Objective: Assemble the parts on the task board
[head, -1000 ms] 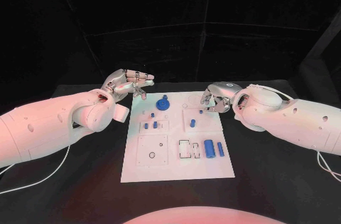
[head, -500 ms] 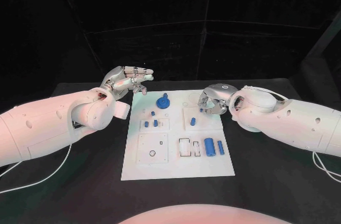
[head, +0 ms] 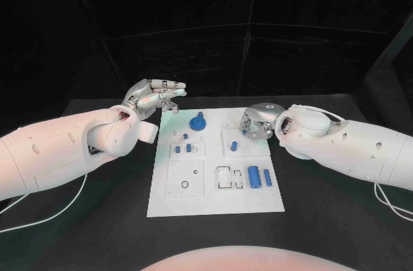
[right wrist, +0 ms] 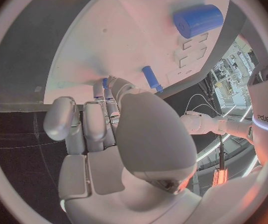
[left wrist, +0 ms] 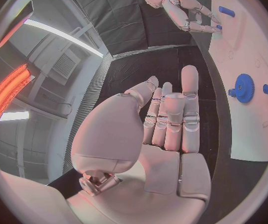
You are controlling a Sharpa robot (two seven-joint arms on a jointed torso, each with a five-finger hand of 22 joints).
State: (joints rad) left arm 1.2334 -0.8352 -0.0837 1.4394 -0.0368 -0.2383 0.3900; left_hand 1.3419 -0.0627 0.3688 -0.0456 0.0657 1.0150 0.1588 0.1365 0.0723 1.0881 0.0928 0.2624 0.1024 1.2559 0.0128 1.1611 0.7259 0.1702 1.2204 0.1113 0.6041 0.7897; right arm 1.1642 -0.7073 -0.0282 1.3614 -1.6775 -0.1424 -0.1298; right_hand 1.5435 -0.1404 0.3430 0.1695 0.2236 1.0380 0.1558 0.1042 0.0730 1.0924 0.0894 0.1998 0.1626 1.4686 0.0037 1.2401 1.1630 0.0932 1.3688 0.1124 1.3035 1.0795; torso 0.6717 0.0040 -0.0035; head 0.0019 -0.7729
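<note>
The white task board point(head: 215, 190) lies mid-table. On it are a blue gear point(head: 198, 125), short blue pegs point(head: 183, 147), a blue piece point(head: 234, 145) and two blue cylinders point(head: 254, 176). My right hand point(head: 258, 123) hovers over the board's far right part with its fingers curled down. In the right wrist view its thumb and fingertips point(right wrist: 103, 92) are closing around a small blue part point(right wrist: 105, 81). My left hand point(head: 157, 95) is raised beyond the board's far left corner and holds nothing. The left wrist view shows its fingers point(left wrist: 171, 119) stretched out side by side, with the gear point(left wrist: 242, 88) beyond.
Black table point(head: 335, 223) surrounds the board on all sides. A white cable point(head: 52, 214) trails from the left arm across the table. The board's near half has open slots and holes point(head: 185, 184).
The right hand has come down a little, with the small blue part still visible at its fingertips. The left hand has lifted slightly farther back.
</note>
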